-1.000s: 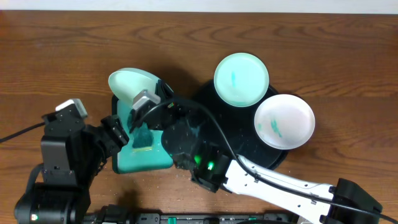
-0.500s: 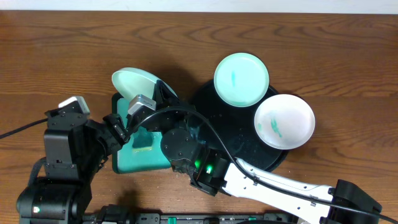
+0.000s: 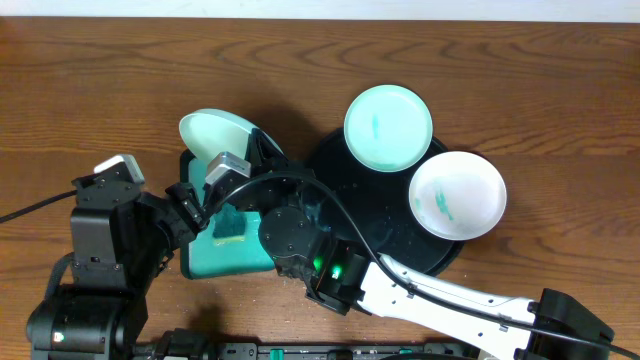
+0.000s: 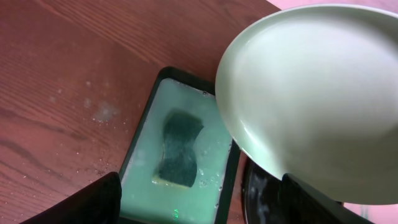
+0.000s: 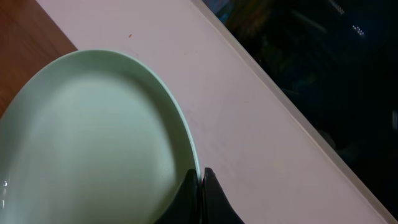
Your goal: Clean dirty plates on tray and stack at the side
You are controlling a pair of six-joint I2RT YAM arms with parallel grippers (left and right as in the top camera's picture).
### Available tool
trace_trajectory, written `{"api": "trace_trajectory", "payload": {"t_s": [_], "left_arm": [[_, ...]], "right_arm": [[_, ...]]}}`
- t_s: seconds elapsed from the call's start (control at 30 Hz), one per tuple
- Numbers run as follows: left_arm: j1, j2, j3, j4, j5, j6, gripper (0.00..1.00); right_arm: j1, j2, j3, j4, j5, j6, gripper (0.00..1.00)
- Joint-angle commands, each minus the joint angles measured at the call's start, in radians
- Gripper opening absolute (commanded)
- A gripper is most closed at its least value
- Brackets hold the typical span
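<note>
Mint plate clamped at its rim, held above the teal tray.
Right gripper point(image 5: 200, 186) jaws pinched tight on the plate point(image 5: 93, 143) edge; left gripper point(image 4: 199, 199) jaws spread wide, empty, sponge point(image 4: 180, 148) between them; black tray point(image 3: 345, 215) beyond carries two smeared plates.

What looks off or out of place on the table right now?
Nothing is spilled or broken. One pale green plate is tilted in the air above the teal tray, its rim pinched by the right gripper. The plates on the black tray, green and white, carry green smears. Water droplets speckle the wood.
</note>
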Motion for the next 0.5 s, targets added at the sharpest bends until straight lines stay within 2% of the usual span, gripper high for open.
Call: {"api": "trace_trajectory", "payload": {"t_s": [0.0, 0.07, 0.13, 0.17, 0.23, 0.27, 0.33, 0.37, 0.47], "left_arm": [[0.005, 0.0, 0.015, -0.002, 0.009, 0.009, 0.81], [0.005, 0.0, 0.015, -0.002, 0.009, 0.009, 0.8], [0.005, 0.0, 0.015, -0.002, 0.009, 0.009, 0.81], [0.005, 0.0, 0.015, -0.002, 0.01, 0.009, 0.81], [0.005, 0.0, 0.015, -0.002, 0.01, 0.009, 0.81], [0.005, 0.0, 0.015, -0.002, 0.01, 0.009, 0.81], [0.005, 0.0, 0.015, -0.002, 0.01, 0.009, 0.81], [0.005, 0.0, 0.015, -0.002, 0.01, 0.009, 0.81], [0.005, 0.0, 0.015, -0.001, 0.01, 0.009, 0.81]], "right_arm": [[-0.026, -0.028, 0.015, -0.017, 0.012, 0.121, 0.01], [-0.041, -0.028, 0.015, -0.054, -0.016, 0.185, 0.01], [-0.043, -0.028, 0.015, -0.118, -0.124, 0.2, 0.01], [-0.043, -0.028, 0.015, -0.14, -0.17, 0.142, 0.01], [-0.054, -0.027, 0.015, -0.109, -0.133, -0.034, 0.01], [-0.067, -0.027, 0.015, -0.049, -0.063, -0.058, 0.01], [-0.082, -0.027, 0.015, 0.064, 0.038, -0.015, 0.01], [-0.074, -0.028, 0.015, 0.071, 0.029, -0.04, 0.01], [-0.052, -0.028, 0.015, 0.056, -0.001, -0.22, 0.01]]}}
